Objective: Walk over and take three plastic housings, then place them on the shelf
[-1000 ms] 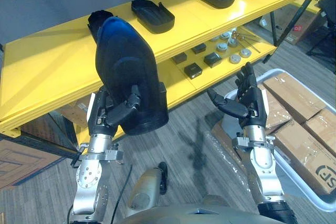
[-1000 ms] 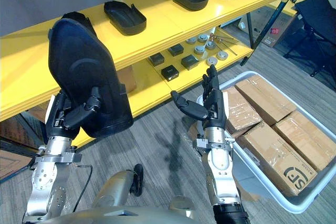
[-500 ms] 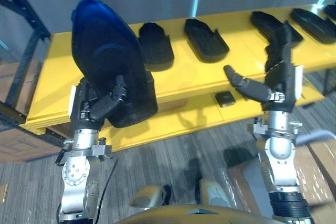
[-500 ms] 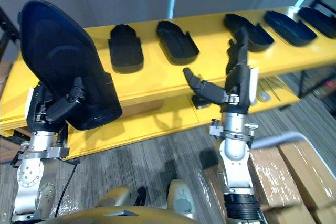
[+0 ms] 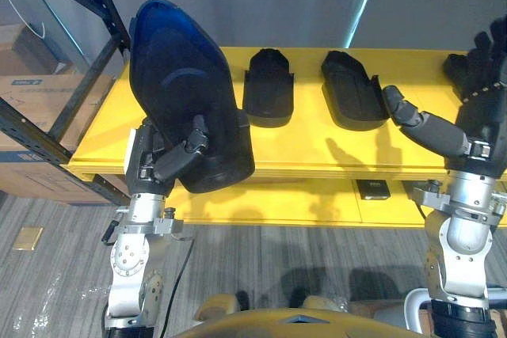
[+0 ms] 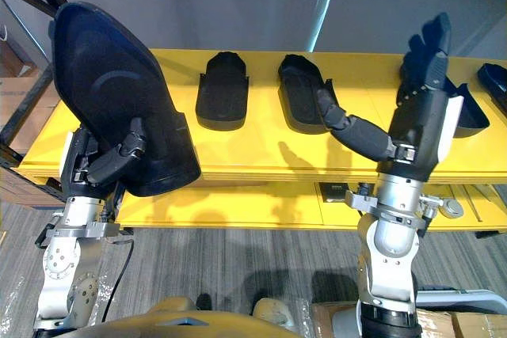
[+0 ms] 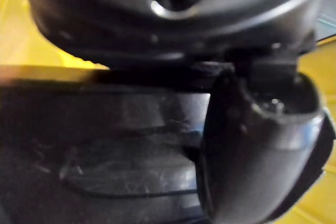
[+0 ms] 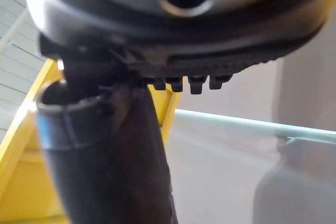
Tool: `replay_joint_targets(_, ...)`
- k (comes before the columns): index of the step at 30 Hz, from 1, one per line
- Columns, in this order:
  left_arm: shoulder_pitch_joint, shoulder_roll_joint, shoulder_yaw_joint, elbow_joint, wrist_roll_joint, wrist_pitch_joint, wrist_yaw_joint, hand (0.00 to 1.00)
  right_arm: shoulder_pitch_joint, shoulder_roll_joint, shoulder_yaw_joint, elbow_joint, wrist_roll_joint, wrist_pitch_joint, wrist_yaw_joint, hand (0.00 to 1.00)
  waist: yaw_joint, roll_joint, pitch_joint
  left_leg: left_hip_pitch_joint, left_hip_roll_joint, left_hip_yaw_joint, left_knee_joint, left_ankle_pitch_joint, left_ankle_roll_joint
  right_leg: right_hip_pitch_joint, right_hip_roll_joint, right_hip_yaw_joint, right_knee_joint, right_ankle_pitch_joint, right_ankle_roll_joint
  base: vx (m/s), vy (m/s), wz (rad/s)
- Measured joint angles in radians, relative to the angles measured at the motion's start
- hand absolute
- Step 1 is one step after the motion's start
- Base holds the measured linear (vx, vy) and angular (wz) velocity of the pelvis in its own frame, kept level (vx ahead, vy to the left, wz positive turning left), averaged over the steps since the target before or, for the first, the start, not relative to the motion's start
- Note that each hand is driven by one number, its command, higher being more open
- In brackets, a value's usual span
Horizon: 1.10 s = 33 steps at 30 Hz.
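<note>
**Housing held upright, the shelf's left end open**

My left hand (image 5: 150, 165) is clamped on the plastic housing (image 5: 186, 108), with the thumb curled across its front face low down and the rest of the hand behind it. I judge that low grip is why the piece stands upright, tall above the wrist: its bulk has to clear the edge of the yellow shelf (image 5: 301, 144) before I can tip it flat. It sits in front of the shelf's left part and, as far as I can tell, touches nothing but the hand.

My right hand (image 6: 424, 124) is raised on the right, fingers straight and thumb spread wide, holding nothing. That leaves it free to steady the piece if it rocks.

On the deck lie a middle-left housing (image 5: 268, 89) and a middle-right housing (image 5: 352, 100), side by side and pointing far. A third housing (image 6: 469, 110) is partly behind my right hand. The bare stretch to their left looks like the slot for mine, laid the same way to keep the row.
</note>
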Motion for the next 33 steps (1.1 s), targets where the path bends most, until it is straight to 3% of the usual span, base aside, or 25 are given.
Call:
replay_joint_targets(5,0.012,0.0,-0.028,0.0,0.005,0.0,-0.001,0.0,0.045,0.077,0.011,0.0,0.058,-0.001,0.057,1.0,-0.008,0.0,-0.005,0.019,-0.004,0.007,-0.022,0.018,-0.001,0.013,0.002,0.019,-0.022,0.014,0.002,-0.03,0.007,-0.09)
replay_joint_targets(8,0.05,-0.02,-0.037,0.0,0.011,0.001,0.012,0.0,0.081,0.102,0.058,0.002,0.099,-0.001,0.106,1.0,0.005,0.001,0.013,-0.082,0.01,0.009,0.233,-0.009,-0.042,0.02,0.001,0.056,0.002,-0.001,-0.015,-0.1,0.001,-0.26)
replay_joint_targets(9,0.057,-0.023,-0.037,0.0,0.011,0.001,0.017,0.0,0.08,0.102,0.061,0.002,0.1,-0.001,0.118,1.0,0.006,-0.003,0.022,-0.102,0.016,0.007,0.287,-0.022,-0.043,0.026,-0.003,0.06,0.004,-0.004,-0.014,-0.13,0.064,-0.38)
replay_joint_targets(11,0.078,-0.026,-0.038,0.002,0.011,0.0,0.024,0.0,0.082,0.104,0.087,-0.01,0.127,-0.003,0.152,1.0,0.003,0.001,0.023,-0.126,0.128,0.035,0.377,-0.08,-0.001,0.037,-0.008,0.064,0.023,-0.014,-0.006,-0.14,0.087,-0.25)
replay_joint_targets(12,0.078,-0.029,-0.038,0.004,0.011,0.0,0.026,0.0,0.084,0.105,0.093,-0.024,0.137,-0.004,0.155,1.0,0.002,0.001,0.023,-0.126,0.162,0.042,0.371,-0.08,-0.003,0.041,-0.016,0.067,0.026,-0.018,0.0,-0.1,0.101,-0.14)
replay_joint_targets(14,0.073,-0.046,-0.05,0.028,0.011,-0.004,0.036,0.0,0.089,0.105,0.131,-0.086,0.138,-0.009,0.159,1.0,-0.005,-0.006,0.02,-0.119,0.264,0.039,0.292,-0.044,-0.021,0.041,-0.079,0.077,0.043,-0.028,0.017,-0.03,0.211,-0.11)
replay_joint_targets(16,0.074,-0.062,-0.057,0.045,0.013,-0.004,0.041,0.0,0.083,0.102,0.169,-0.1,0.138,-0.018,0.162,1.0,-0.005,-0.013,0.018,-0.103,0.292,0.032,0.244,-0.002,-0.032,0.023,-0.133,0.096,0.073,-0.039,0.034,-0.01,0.351,-0.16)
replay_joint_targets(17,0.074,-0.08,-0.066,0.059,0.019,-0.004,0.045,0.0,0.082,0.101,0.201,-0.097,0.138,-0.02,0.161,1.0,-0.005,-0.004,0.012,-0.088,0.31,0.025,0.237,0.023,-0.053,0.006,-0.174,0.119,0.101,-0.053,0.062,-0.03,0.519,-0.13)
replay_joint_targets(19,0.079,-0.092,-0.08,0.065,0.04,-0.004,0.048,0.0,0.086,0.1,0.218,-0.095,0.14,-0.019,0.155,1.0,-0.009,0.029,-0.008,-0.08,0.321,0.027,0.237,0.029,-0.067,-0.002,-0.2,0.135,0.107,-0.062,0.082,0.01,0.543,0.06)
replay_joint_targets(20,0.079,-0.095,-0.086,0.061,0.046,-0.004,0.041,0.0,0.088,0.103,0.221,-0.092,0.154,-0.02,0.146,1.0,-0.011,0.054,-0.03,-0.071,0.319,0.056,0.215,-0.018,-0.15,-0.003,-0.221,0.143,0.105,-0.053,0.133,0.05,0.603,0.24)
replay_joint_targets(21,0.073,-0.081,-0.079,0.065,0.046,-0.004,0.036,0.0,0.089,0.139,0.227,-0.071,0.155,-0.023,0.137,1.0,-0.014,0.026,-0.043,-0.077,0.282,0.072,0.224,-0.036,-0.217,-0.001,-0.262,0.162,0.097,-0.037,0.156,0.1,0.674,0.29)
replay_joint_targets(22,0.08,-0.059,-0.073,0.071,0.047,0.004,0.036,0.0,0.11,0.184,0.247,-0.035,0.155,-0.018,0.117,1.0,-0.019,-0.025,-0.062,-0.094,0.223,0.09,0.236,-0.064,-0.173,0.004,-0.315,0.175,0.058,0.038,0.134,0.08,0.397,0.24)
replay_joint_targets(23,0.08,-0.053,-0.067,0.076,0.047,0.007,0.036,0.0,0.12,0.193,0.257,-0.019,0.155,-0.018,0.112,1.0,-0.015,-0.031,-0.065,-0.105,0.216,0.09,0.248,-0.075,-0.162,0.007,-0.321,0.173,0.037,0.105,0.138,0.06,0.501,0.17)
replay_joint_targets(24,0.08,-0.041,-0.058,0.079,0.047,0.015,0.034,0.0,0.135,0.204,0.275,0.009,0.151,-0.012,0.099,1.0,-0.011,-0.034,-0.064,-0.111,0.209,0.09,0.253,-0.083,-0.144,0.01,-0.32,0.16,0.003,0.231,0.136,0.02,0.532,0.09)
replay_joint_targets(25,0.077,-0.027,-0.05,0.078,0.048,0.021,0.033,0.0,0.142,0.214,0.282,0.015,0.146,-0.003,0.089,1.0,-0.004,-0.032,-0.063,-0.111,0.202,0.099,0.248,-0.084,-0.125,0.009,-0.318,0.148,-0.02,0.306,0.113,0.04,0.567,-0.01)
replay_joint_targets(26,0.072,-0.015,-0.038,0.077,0.048,0.024,0.033,0.0,0.142,0.22,0.289,0.018,0.123,-0.001,0.077,1.0,0.004,-0.031,-0.062,-0.106,0.201,0.113,0.235,-0.085,-0.103,-0.004,-0.306,0.138,0.003,0.307,0.081,0.09,0.431,-0.03)
replay_joint_targets(29,0.043,0.009,-0.016,0.077,0.048,0.028,0.035,0.0,0.126,0.201,0.29,0.014,0.113,-0.001,0.081,1.0,0.002,-0.035,-0.072,-0.097,0.179,0.106,0.171,-0.051,-0.071,-0.005,-0.18,0.131,0.096,0.092,0.127,0.14,0.187,0.05)
replay_joint_targets(30,0.018,0.016,-0.016,0.077,0.048,0.034,0.034,0.0,0.111,0.2,0.285,0.014,0.11,-0.001,0.08,1.0,0.001,-0.035,-0.073,-0.102,0.157,0.106,0.144,-0.032,-0.064,-0.002,-0.146,0.126,0.081,0.046,0.117,0.12,0.132,0.1)
replay_joint_targets(33,-0.031,0.019,-0.023,0.077,0.054,0.061,0.035,0.0,0.092,0.198,0.269,0.024,0.1,0.001,0.077,1.0,-0.003,-0.032,-0.071,-0.106,0.113,0.099,0.104,-0.006,-0.05,0.022,-0.147,0.109,0.016,0.044,0.107,0.03,0.106,0.17)
